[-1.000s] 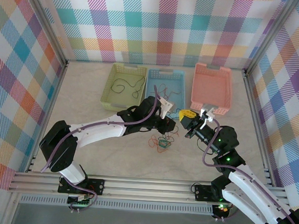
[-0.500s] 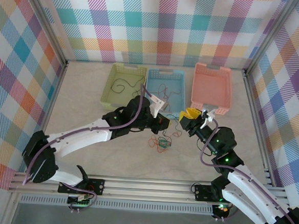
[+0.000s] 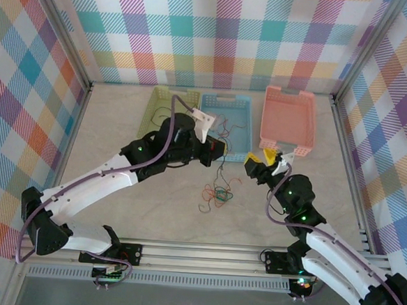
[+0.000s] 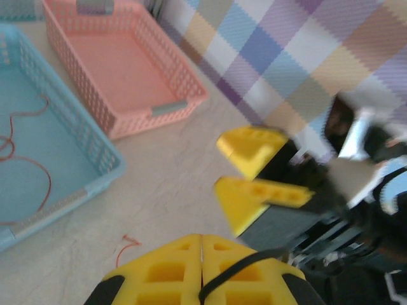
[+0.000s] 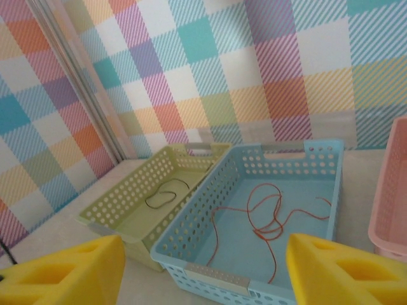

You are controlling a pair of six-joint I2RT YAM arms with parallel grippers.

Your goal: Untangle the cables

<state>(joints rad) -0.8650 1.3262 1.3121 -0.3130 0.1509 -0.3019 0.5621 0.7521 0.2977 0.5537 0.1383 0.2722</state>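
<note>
Since one second ago the left gripper [image 3: 217, 150] has risen and gone to the far left, away from the tangle [image 3: 219, 194], and it is now by the near edge of the blue basket [image 3: 227, 98]. The right gripper [image 3: 262, 158] has moved only a little farther. Left fingers [image 4: 159, 273] are pressed together and pinch one black cable [image 3: 220, 172] — it hangs from them down to the tangle, one small heap of orange-red and green strands on the table [image 3: 117, 181], between the two grippers. Right fingers [image 5: 63, 267] are spread wide apart. Three baskets stand in a row at the far side: the green basket [image 3: 173, 91] on the left holds a second black cable [image 5: 162, 194], the blue basket in the middle holds one orange-red cable [image 5: 267, 213] — and the pink basket [image 3: 287, 123] is on the right.
</note>
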